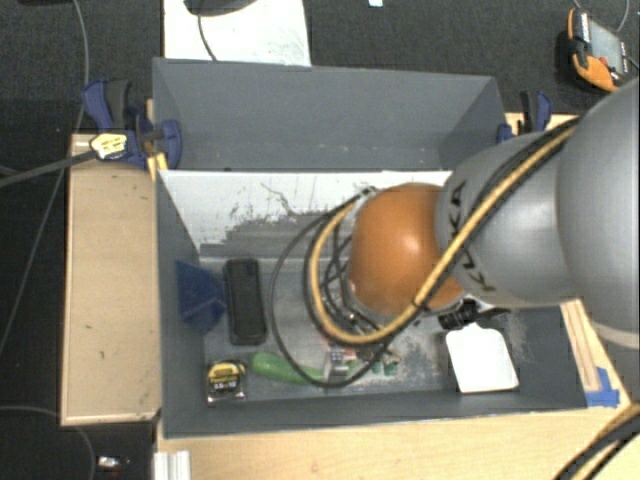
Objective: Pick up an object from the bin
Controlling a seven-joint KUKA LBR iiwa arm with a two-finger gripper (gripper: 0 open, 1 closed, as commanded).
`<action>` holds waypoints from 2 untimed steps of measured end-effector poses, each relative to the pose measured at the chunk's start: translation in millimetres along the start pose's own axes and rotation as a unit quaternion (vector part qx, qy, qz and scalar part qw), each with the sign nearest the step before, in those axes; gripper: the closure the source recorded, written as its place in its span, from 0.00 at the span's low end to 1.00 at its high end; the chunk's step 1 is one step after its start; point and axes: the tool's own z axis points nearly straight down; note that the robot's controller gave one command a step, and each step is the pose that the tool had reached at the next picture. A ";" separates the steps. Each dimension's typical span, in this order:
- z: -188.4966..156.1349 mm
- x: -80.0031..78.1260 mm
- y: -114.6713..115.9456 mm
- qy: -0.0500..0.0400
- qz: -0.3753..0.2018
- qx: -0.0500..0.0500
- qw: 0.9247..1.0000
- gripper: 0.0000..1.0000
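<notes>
the green stick (278,368) is lying by the front wall of the bin (300,418), its right end running in under the claw (345,358), which is hanging low below the orange cover (395,248). whether the claw is open, or gripping anything, cannot be told. the cables (300,318) are looping beside the stick and could be snagging it, or nudging the tape measure (226,378) at its left end.

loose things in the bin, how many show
5: a blue wedge and black bar at left, a yellow tape measure and green piece front-left, a white block at right. The arm may hide more.
</notes>
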 end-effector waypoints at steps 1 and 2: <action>52.7 -1.6 -4.4 -0.007 0.040 -0.004 0.999 0.00; 53.2 2.4 -7.2 -0.003 0.129 -0.002 0.992 1.00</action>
